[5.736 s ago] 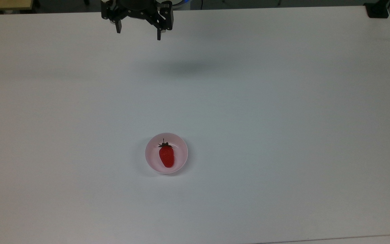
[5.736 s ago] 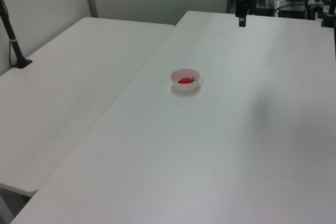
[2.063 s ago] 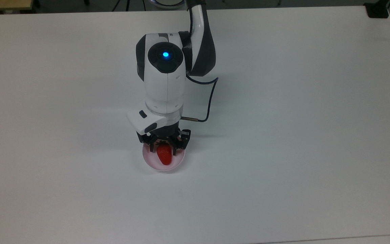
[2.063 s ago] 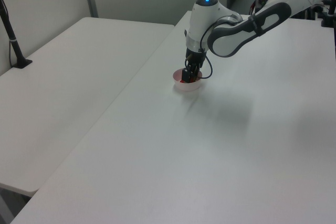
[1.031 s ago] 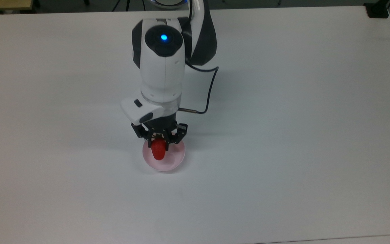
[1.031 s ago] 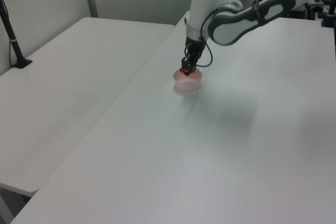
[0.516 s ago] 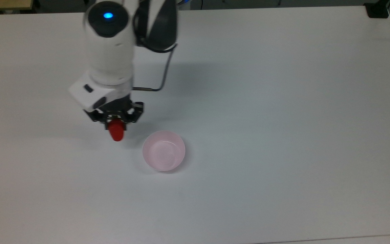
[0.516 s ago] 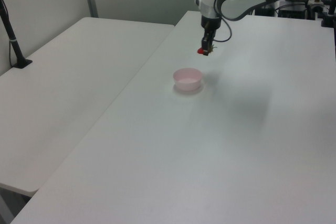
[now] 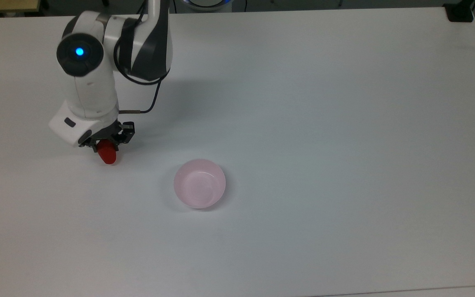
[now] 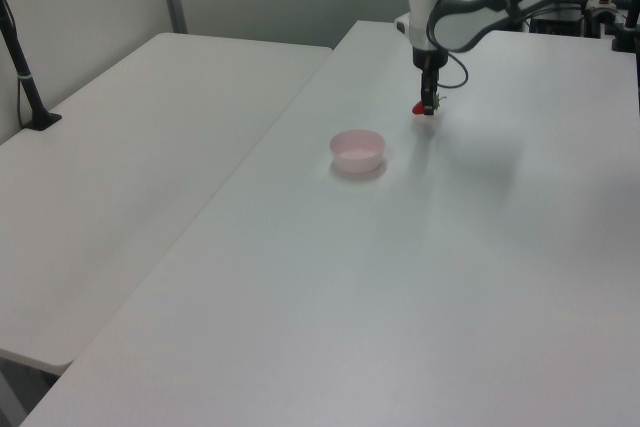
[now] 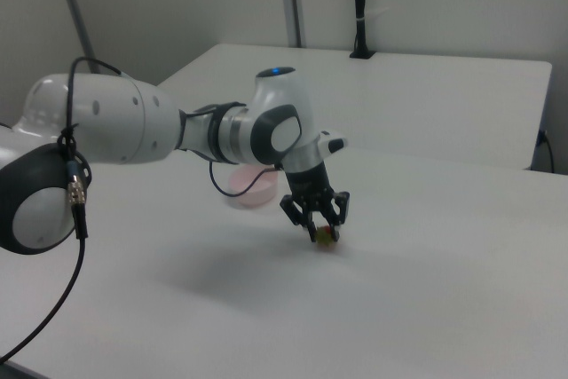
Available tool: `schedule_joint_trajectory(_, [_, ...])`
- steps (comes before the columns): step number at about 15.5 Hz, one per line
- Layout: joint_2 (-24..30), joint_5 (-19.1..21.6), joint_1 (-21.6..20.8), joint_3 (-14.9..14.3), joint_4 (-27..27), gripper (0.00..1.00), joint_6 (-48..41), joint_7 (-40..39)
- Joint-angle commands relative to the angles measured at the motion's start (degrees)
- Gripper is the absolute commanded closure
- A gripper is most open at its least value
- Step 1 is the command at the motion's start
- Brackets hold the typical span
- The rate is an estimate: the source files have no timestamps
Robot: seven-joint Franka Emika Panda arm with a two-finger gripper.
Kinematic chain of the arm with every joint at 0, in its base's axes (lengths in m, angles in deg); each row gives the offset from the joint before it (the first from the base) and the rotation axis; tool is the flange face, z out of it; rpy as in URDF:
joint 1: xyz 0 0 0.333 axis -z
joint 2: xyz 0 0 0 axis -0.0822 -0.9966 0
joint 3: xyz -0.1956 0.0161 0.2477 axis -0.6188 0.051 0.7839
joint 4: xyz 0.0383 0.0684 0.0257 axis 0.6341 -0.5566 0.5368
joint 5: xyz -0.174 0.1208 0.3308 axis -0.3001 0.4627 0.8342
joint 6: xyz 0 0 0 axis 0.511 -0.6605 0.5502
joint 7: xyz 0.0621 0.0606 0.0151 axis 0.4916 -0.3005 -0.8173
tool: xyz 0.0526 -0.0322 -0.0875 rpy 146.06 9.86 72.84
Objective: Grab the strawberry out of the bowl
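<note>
So the tool (image 9: pixel 108 145) is clamped on the strawberry (image 9: pixel 107 156), pinching it up near the cap end with most of the red body sticking out below the fingertips. It hangs off to the top view's left of the bowl (image 9: pixel 199 183), well apart from it, and in the right view it looks really low over the desk (image 9: pixel 324 123), maybe just about touching, hard to say.

The bowl sits bare on the desk, so the picking-up part looks done to me. What worries me is that grip. It's only got the top bit of the berry, so any quick swing of the arm could let it swivel or slide out and roll across the desk. Squeeze harder and you probably just mash it. And if it drops lower from here, the tip could jam into the desk and get levered out of the fingers.
</note>
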Motion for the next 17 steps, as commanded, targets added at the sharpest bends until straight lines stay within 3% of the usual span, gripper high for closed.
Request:
schedule_joint_trajectory(1, [-0.2, -1.0, 0.7, 0.0, -0.4, 0.48, 0.7, -0.3])
schedule_joint_trajectory(2, [0.0, -0.8, 0.7, 0.0, -0.4, 0.00, 0.6, 0.1])
schedule_joint_trajectory(8, [6.1, -0.2, -0.3, 0.6, -0.1, 0.00, -4.4, 1.4])
schedule_joint_trajectory(14, [17.2, 8.0, -8.0, 0.2, -0.4, 0.00, -15.8, 14.3])
schedule_joint_trajectory(17, [22.9, 8.9, -10.6, 0.2, -0.9, 0.00, -23.8, 20.3])
